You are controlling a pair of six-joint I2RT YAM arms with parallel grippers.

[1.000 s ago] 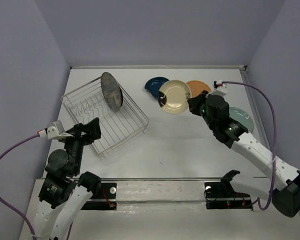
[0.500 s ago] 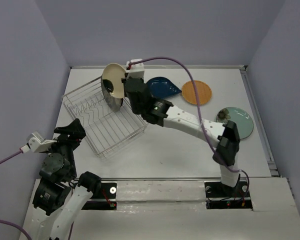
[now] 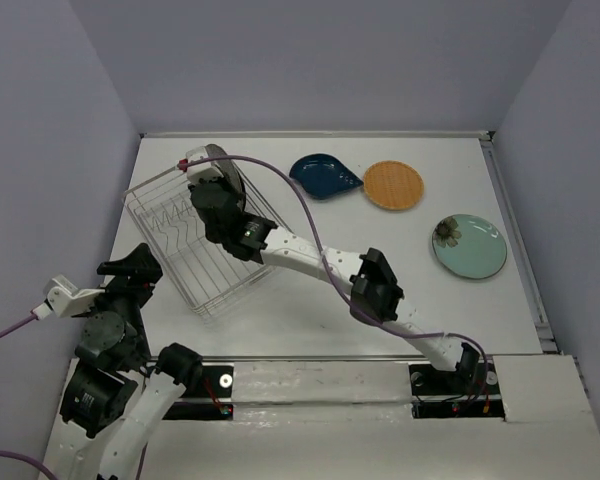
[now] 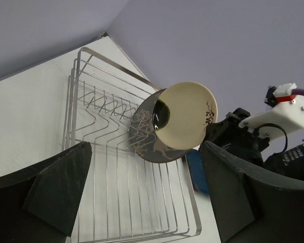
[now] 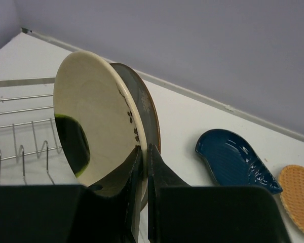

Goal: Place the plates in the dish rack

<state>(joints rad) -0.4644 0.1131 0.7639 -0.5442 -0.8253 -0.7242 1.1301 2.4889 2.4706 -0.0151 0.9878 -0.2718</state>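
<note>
Cream plate (image 5: 91,126) on edge (apparently over rack (image 3: 205,275)), right pincer (image 5: 144,154) clamping

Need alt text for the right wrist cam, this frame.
The jaws pinch the rim of a cream plate, held on edge right in front of a grey plate standing likewise, with the rack's wires at left. Behind them on the white table lie a blue dish and, at the frame's edge, an orange plate.

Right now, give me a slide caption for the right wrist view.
Right hand holds cream plate upright beside grey plate at the dish rack.
</note>
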